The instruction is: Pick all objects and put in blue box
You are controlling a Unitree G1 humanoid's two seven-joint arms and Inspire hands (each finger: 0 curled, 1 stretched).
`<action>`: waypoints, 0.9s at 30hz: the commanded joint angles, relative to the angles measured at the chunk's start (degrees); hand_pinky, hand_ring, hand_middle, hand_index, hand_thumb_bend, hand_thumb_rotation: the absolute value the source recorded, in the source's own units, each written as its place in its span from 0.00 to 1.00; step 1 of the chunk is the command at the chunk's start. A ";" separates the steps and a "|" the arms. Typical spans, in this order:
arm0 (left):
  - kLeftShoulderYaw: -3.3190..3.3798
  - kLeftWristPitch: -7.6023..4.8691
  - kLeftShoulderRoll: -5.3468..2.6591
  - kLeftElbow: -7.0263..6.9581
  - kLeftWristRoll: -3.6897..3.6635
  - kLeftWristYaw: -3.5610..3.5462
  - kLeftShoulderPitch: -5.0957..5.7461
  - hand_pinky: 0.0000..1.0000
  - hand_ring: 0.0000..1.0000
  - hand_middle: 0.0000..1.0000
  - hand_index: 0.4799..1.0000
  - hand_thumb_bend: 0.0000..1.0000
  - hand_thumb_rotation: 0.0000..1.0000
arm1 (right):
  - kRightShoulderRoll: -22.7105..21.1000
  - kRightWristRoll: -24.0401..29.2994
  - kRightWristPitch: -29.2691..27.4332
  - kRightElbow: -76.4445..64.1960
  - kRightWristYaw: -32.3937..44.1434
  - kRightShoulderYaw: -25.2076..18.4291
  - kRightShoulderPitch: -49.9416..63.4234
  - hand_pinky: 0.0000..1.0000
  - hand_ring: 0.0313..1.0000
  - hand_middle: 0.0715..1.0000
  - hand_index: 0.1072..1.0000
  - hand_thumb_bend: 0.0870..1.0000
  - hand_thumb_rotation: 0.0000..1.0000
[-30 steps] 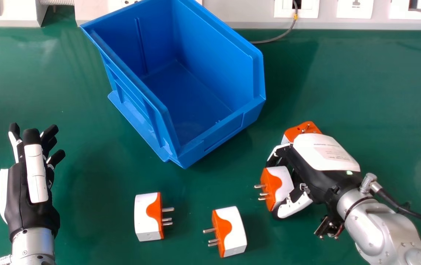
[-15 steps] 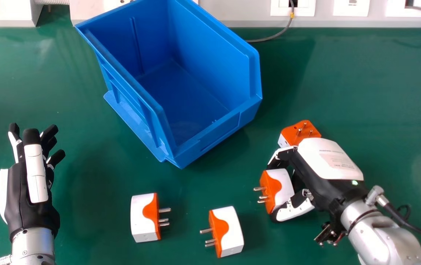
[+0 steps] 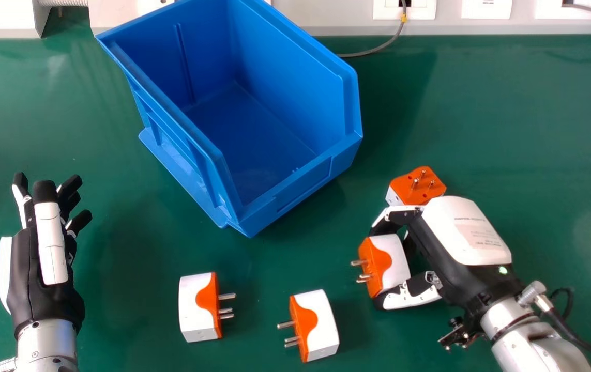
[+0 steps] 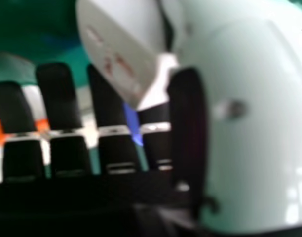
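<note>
Right hand [image 3: 466, 232] closed around an adapter; four adapters [image 3: 321, 325]; one box [image 3: 290, 113]

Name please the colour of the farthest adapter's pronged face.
The pronged face is orange, clearest in the head view.

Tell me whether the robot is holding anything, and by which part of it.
Yes: its right hand has an orange-and-white plug pinched by opposite sides of the white body, between thumb and fingers, with the prongs free.
</note>
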 commanded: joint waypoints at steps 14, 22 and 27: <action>0.17 -0.75 0.69 -0.38 -0.14 -0.34 -0.72 0.87 0.91 0.87 0.91 0.97 0.97 | 0.95 -2.55 -12.47 9.65 -17.87 -0.77 -5.06 0.37 0.41 0.47 0.43 0.46 0.00; 0.11 -0.84 0.60 -0.01 -0.03 -0.20 -1.00 0.87 0.92 0.87 0.91 0.96 0.97 | 1.28 -3.52 -16.09 12.39 -23.12 -0.54 -6.22 0.36 0.42 0.47 0.41 0.45 0.00; 0.00 -0.80 0.43 0.28 0.40 0.48 -1.39 0.87 0.92 0.87 0.91 0.96 0.97 | 1.21 -5.03 -18.49 13.84 -27.43 -0.49 -6.81 0.36 0.43 0.48 0.40 0.45 0.00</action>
